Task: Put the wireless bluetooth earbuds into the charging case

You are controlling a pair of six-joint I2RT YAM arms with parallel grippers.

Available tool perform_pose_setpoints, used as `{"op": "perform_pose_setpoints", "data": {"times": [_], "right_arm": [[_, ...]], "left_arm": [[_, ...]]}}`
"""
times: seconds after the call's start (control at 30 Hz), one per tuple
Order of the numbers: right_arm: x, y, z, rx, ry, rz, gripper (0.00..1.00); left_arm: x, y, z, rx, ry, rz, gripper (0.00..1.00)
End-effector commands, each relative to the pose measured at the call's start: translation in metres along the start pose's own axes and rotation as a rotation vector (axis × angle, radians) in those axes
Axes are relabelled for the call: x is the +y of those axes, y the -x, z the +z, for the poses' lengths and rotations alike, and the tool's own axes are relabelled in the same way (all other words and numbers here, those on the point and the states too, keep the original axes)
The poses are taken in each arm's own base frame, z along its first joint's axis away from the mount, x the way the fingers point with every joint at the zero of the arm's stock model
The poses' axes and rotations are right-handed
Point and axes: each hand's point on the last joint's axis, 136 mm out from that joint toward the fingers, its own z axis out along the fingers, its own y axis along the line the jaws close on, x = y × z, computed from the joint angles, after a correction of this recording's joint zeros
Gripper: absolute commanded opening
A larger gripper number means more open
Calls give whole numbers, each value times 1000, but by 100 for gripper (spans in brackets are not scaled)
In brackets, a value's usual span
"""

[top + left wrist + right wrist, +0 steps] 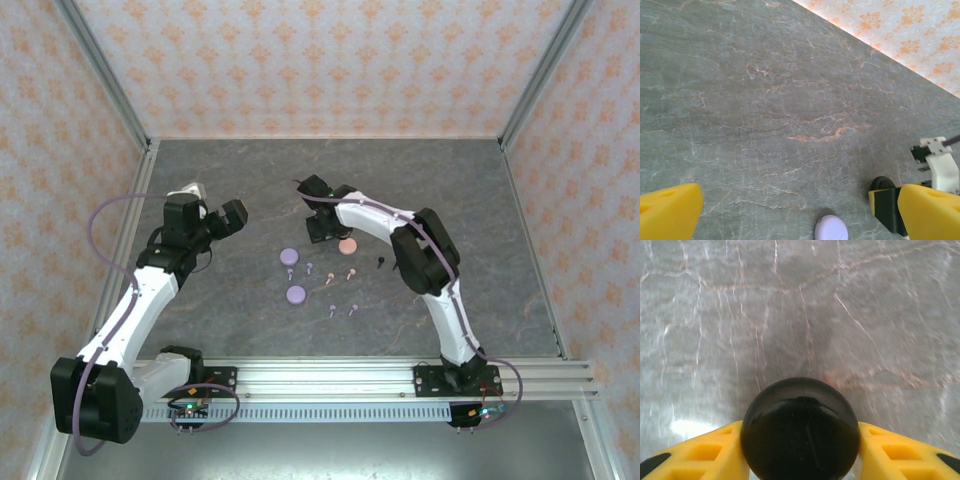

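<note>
Lilac, pink and black, the tiny wireless earbuds [331,277] lie loose on the grey, stone-patterned counter [200,330], near its middle and between the two arms. Four are lilac, two are pink, and two black buds lie somewhat to the right, apart from the others. Close around them lie three closed round cases: one lilac case [290,256] just behind the group, a second lilac case [296,294] in its left part, and a pink case [348,245] behind and to the right.

A black round case [800,405] sits a little farther back, between the yellow fingers [710,452] of the right end effector [800,440]. The fingers are closed on it and press on both of its sides, low over the counter.

On the left side, well apart from the earbuds, the left end effector [799,212] hangs with its jaws wide open and holds nothing. Its wrist camera sees a lilac case at the lower edge, between the fingers.
</note>
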Motion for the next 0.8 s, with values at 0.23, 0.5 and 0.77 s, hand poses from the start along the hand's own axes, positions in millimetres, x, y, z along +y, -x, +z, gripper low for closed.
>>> {"op": "perform_pose_setpoints", "data": {"times": [0.23, 0.5, 0.77], "right_arm": [[3, 49, -170, -579, 159, -168, 49], [12, 29, -251, -908, 224, -473, 50], [25, 5, -278, -1034, 221, -777, 49]], "left_arm": [[-91, 29, -42, 10, -374, 108, 97], [-153, 24, -81, 106, -601, 208, 93], [-192, 9, -101, 146, -736, 238, 90]]}}
